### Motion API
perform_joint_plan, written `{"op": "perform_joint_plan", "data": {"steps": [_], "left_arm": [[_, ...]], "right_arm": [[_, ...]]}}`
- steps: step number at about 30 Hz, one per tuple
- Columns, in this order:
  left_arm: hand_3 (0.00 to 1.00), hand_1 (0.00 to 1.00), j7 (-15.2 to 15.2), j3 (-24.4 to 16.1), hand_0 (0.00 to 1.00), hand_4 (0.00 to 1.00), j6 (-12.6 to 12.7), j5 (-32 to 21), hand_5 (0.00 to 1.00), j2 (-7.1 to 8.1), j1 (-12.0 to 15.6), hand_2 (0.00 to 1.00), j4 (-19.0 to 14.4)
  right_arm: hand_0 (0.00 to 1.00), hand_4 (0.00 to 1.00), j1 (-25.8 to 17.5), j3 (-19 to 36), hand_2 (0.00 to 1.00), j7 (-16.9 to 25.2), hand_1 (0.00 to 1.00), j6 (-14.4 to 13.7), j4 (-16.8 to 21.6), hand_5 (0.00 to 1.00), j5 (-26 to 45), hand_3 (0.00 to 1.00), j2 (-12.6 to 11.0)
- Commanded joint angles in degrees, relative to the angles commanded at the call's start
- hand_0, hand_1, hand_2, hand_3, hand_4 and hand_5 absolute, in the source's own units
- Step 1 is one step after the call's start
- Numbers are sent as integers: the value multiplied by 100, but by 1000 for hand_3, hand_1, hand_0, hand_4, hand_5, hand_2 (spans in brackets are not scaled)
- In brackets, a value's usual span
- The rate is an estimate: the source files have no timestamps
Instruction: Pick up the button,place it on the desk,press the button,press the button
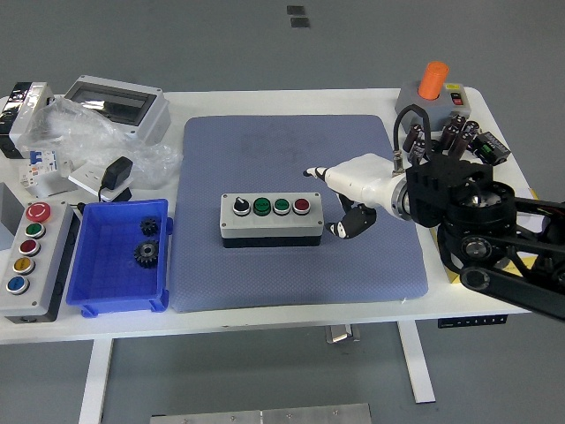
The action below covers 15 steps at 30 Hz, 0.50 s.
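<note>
The grey button box (pixel 271 221) lies flat in the middle of the blue mat (pixel 291 265), with a black selector, two green buttons and a red button (pixel 302 206) on top. My right hand (pixel 325 201) hovers just right of the box, apart from it. Its white fingers (pixel 311 172) point left above the box's right end and the black thumb (pixel 347 226) bends down toward the mat. It holds nothing. My left hand is out of view.
A blue bin (pixel 101 274) with two gears sits left of the mat. A larger button panel (pixel 26 256) lies at the far left. An orange-topped box (pixel 429 97), black parts (pixel 459 137), plastic bags (pixel 79 132) and an enclosure (pixel 115 102) line the back.
</note>
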Motion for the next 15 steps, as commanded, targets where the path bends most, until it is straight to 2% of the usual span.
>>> {"op": "perform_joint_plan", "data": {"steps": [7,15], "left_arm": [[568,624,30,-62,639,411,8,59,2,-1,-13,587,1],[569,625,26,-60,639,411,4,64,2,-2,-34,588,-1]], "right_arm": [[505,216,4,-239,260,56,498,-59,-104,38,91,998,201],[502,213,3,-363,253,139,493,-125,-615,49,162,998,341]]}}
